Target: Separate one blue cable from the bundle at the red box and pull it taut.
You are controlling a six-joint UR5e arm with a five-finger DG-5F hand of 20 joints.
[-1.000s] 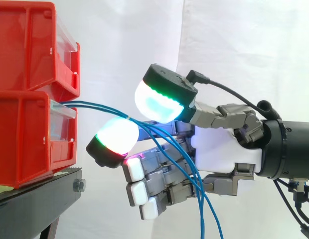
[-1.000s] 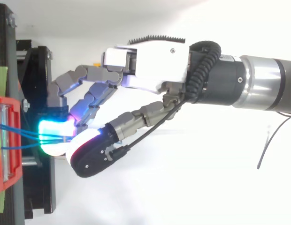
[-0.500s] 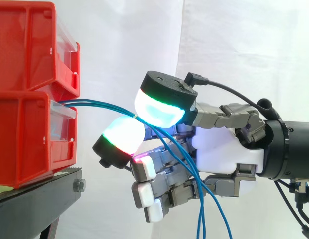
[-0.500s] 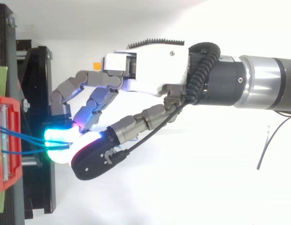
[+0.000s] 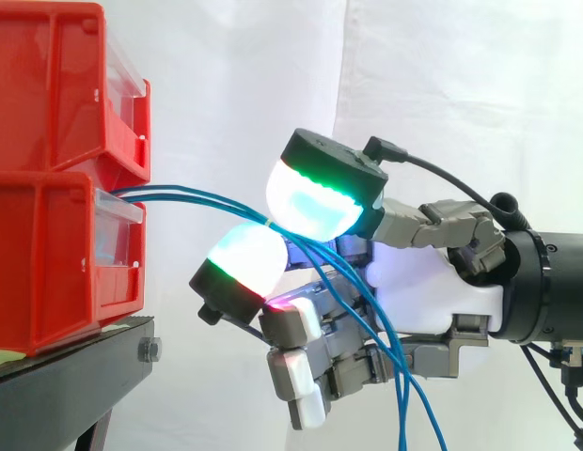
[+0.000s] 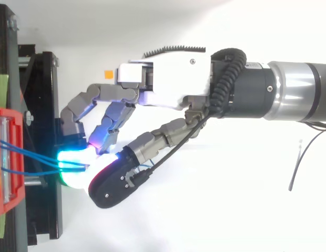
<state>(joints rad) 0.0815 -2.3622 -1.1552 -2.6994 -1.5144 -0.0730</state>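
Note:
Thin blue cables (image 5: 193, 198) leave the clear front of the lower red bin (image 5: 47, 263) and run right to my hand (image 5: 433, 291). Two glowing cyan-green fingertips (image 5: 315, 202) pinch the strands together a short way from the bin. Past the pinch the cables (image 5: 390, 357) drop in front of the palm and off the bottom edge. I cannot tell whether one strand is apart from the others. From above, the hand (image 6: 168, 79) reaches left and the cables (image 6: 31, 160) span from the red bin (image 6: 5, 173) to the lit pads. The other fingers curl under the palm.
A second red bin (image 5: 56, 85) sits stacked on the lower one. Both rest on a black stand (image 5: 75, 376), also seen from above (image 6: 44, 105). A white curtain hangs behind. A thin dark wire (image 6: 299, 163) lies at the right.
My hand has drawn back to the right, away from the bin, with the cables still pinched. The stretch of cable between bin and fingertips has grown longer.

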